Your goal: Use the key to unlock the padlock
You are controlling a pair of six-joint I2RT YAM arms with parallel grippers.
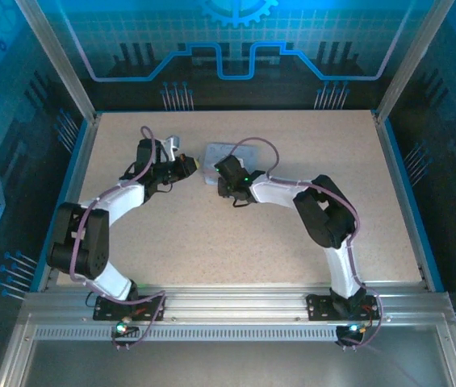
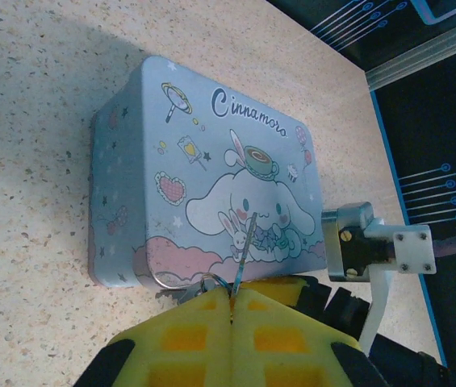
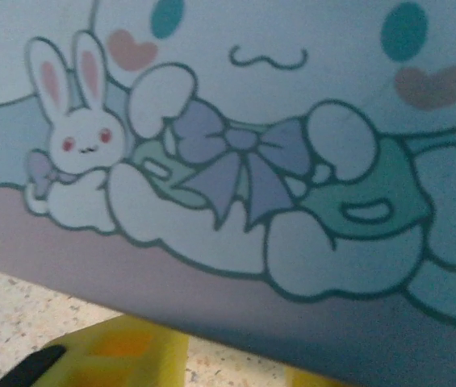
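My left end effector (image 2: 232,297) is pinched shut on the thin dark metallic key (image 2: 245,242). The key's tip points over the pale blue rectangular cartoon tin (image 2: 211,137), which lies far-centre on the speckled surface (image 2: 34,121). My right end effector (image 3: 219,367), fingers apart, hovers close against the tin.

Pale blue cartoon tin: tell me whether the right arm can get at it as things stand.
Probably yes: the right hand sits right at the pale blue rectangular tin, with only bare speckled table between.
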